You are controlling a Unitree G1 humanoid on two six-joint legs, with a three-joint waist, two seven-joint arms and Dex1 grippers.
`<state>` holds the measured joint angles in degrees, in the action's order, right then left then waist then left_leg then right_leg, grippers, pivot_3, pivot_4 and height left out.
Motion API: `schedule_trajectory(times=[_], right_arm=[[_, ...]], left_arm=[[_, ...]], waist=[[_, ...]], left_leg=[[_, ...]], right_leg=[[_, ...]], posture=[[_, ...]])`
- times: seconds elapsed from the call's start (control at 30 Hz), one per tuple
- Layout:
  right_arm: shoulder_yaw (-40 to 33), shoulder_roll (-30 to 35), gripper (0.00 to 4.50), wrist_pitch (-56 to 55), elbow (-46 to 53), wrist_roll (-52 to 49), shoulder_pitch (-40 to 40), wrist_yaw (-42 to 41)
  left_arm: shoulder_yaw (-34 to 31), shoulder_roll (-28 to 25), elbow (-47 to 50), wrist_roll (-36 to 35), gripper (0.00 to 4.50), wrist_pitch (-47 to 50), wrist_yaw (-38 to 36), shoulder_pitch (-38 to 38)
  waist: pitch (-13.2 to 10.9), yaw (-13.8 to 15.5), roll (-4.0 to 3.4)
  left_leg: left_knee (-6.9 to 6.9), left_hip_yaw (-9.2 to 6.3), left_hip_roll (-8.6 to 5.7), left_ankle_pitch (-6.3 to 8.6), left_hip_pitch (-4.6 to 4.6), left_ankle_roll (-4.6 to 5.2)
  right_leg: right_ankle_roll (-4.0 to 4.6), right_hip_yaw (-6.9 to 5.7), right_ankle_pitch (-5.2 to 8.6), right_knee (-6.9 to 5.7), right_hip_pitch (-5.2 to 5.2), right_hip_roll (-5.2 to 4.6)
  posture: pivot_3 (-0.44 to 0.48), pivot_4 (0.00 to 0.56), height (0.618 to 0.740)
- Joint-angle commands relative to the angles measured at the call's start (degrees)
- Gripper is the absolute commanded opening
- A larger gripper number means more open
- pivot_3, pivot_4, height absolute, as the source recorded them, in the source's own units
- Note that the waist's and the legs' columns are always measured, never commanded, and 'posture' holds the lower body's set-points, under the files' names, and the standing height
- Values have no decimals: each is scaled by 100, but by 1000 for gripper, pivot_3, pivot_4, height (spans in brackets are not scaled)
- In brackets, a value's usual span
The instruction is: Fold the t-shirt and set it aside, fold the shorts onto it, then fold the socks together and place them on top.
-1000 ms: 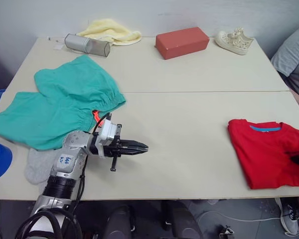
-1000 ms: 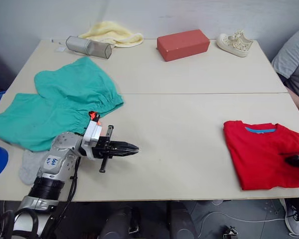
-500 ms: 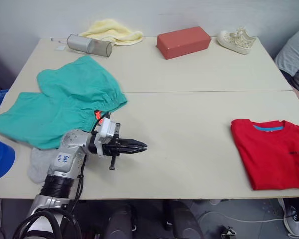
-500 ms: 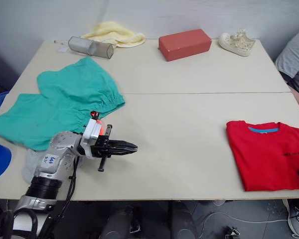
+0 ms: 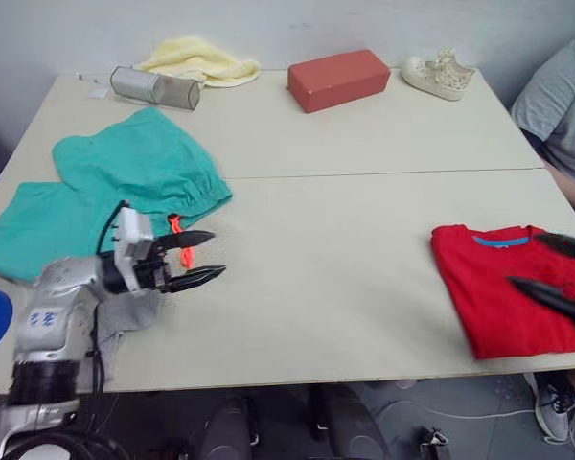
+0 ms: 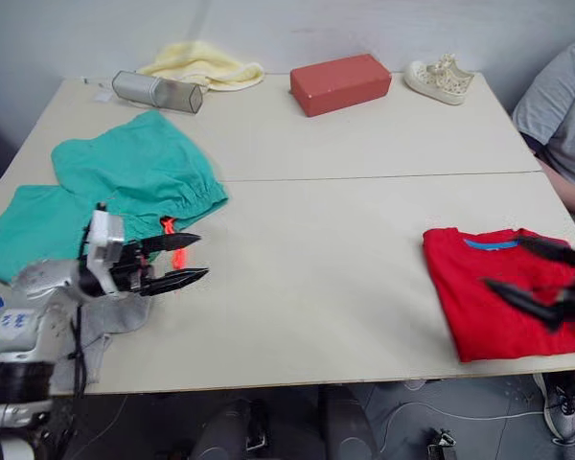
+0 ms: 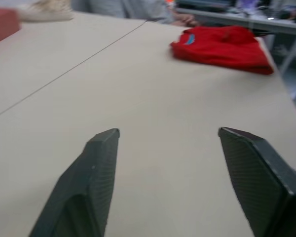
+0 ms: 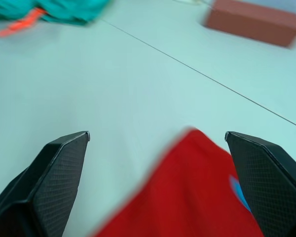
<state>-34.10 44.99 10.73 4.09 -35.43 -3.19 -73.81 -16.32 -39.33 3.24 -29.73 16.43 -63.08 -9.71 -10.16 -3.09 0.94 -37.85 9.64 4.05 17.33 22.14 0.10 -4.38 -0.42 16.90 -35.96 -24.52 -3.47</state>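
Teal-green shorts [image 5: 105, 192] spread flat at left of frame, orange drawstring [image 5: 180, 240] trailing from the waistband. Grey socks [image 5: 120, 316] bunched just below, at the table's near edge, partly under the left arm. Left gripper [image 5: 199, 259] at lower left, fingers spread apart, nothing between them, tips beside the drawstring. Along the far edge: silver cylinder [image 5: 154, 88], yellow cloth [image 5: 197, 59], red-brown block [image 5: 338, 80], white sneaker [image 5: 439, 75]. Folded red t-shirt [image 5: 494, 297] at right. Right gripper [image 5: 561, 268] above it, fingers parted, empty.

Right end effector [image 6: 541, 271] hangs spread over the folded t-shirt [image 6: 479, 292].
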Motion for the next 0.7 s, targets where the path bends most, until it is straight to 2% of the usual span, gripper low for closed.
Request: schedule_trajectory(times=[0.03,0.1,0.2,0.33,0.47,0.5,0.53,0.57,0.7], right_arm=[[924,-812,4500,-795,692,-31,162,-106],[1190,-987,4500,-1220,640,140,198,-325],[1640,-1411,4500,-1683,652,117,248,-435],[2126,-1828,4500,-2063,821,205,219,-311],[2367,-1850,4500,-2061,904,596,217,215],[2398,-1828,4500,-2028,932,677,197,345],[2428,-1814,4500,-1956,1018,749,159,518],[2452,-1800,4500,-1909,1086,785,129,639],[2555,-1734,4500,-1772,1446,1104,-81,1168]], left_arm=[[-1277,-128,503,-102,4461,-75,564,917],[-1620,-100,637,-131,4461,-80,748,1263],[-2645,81,676,-233,4461,-222,987,2098],[-3757,563,407,-435,4461,-215,1336,3201],[-4249,932,310,-558,4461,-302,1457,3954],[-4298,969,295,-597,4461,-306,1484,4031],[-4399,994,182,-623,4461,-341,1511,4107],[-4461,1002,101,-646,4461,-372,1531,4157],[-4742,920,-283,-772,4461,-365,1769,4199]], waist=[[-1,-22,3],[-6,-14,-3],[1,25,10],[6,-5,18],[8,-26,22],[14,-13,32],[19,0,39],[22,8,44],[43,5,67]], left_leg=[[-1,2,9,3,-4,-4],[-1,2,5,3,-2,0],[0,-4,-15,0,-4,17],[1,-19,-20,29,-6,6],[5,-30,-28,34,-6,12],[6,-36,-28,37,-5,16],[9,-50,-32,36,-5,16],[10,-62,-32,34,-5,13],[39,-68,-38,26,-6,6]], right_leg=[[5,2,2,-1,2,5],[8,-2,4,-5,0,-2],[9,-18,3,-4,3,-23],[22,-26,8,-2,13,-52],[44,-35,20,-2,10,-69],[53,-38,25,-1,10,-72],[115,-51,60,0,12,-81],[138,-68,73,1,2,-90],[146,-88,77,7,18,-106]], posture=[[0,150,740],[0,150,740],[0,150,740],[0,150,740],[0,150,740],[0,150,740],[0,150,740],[0,150,740],[0,150,740]])
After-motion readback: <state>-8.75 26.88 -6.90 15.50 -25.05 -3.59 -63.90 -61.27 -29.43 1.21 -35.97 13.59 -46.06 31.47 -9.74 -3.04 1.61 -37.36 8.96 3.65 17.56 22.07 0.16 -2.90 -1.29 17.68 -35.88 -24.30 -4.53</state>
